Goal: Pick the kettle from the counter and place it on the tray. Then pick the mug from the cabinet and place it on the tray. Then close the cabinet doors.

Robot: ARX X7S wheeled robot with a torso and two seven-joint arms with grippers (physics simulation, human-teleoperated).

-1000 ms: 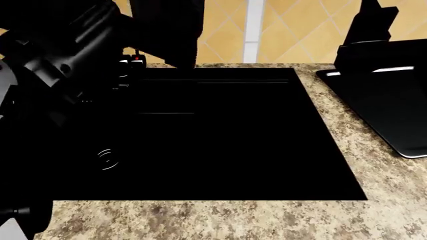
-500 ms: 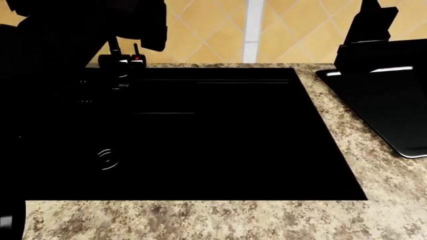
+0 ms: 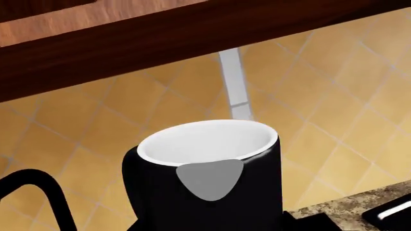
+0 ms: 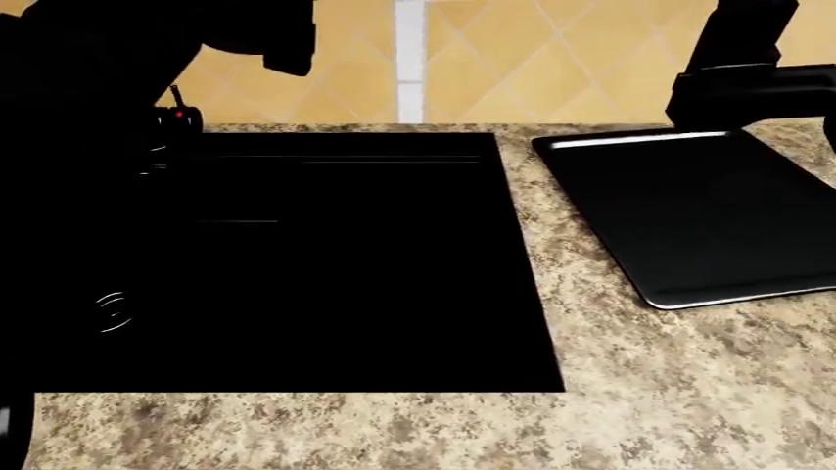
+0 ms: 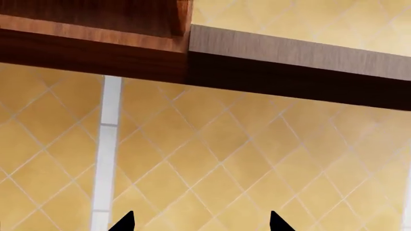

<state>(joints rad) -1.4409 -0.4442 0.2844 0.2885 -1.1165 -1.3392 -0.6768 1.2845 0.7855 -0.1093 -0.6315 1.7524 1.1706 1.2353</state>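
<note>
Nearest the left wrist camera, the kettle (image 3: 205,178) sits upright in the left gripper (image 3: 209,179), one grey pad on its wall; the grasp appears done. Right of the sink (image 4: 366,264), the tray (image 4: 679,211) lies bare on the counter (image 4: 588,411). Above the tray, the right gripper (image 5: 200,222) shows two parted tips holding nothing. Kettle and mug placement and door closing remain.

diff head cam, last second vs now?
The view swung right: the sink, tile stripe and tray all slid left in frame, so nearly the whole tray shows. The left arm stayed in the upper left corner. The tray has nothing on it, as before.
</note>
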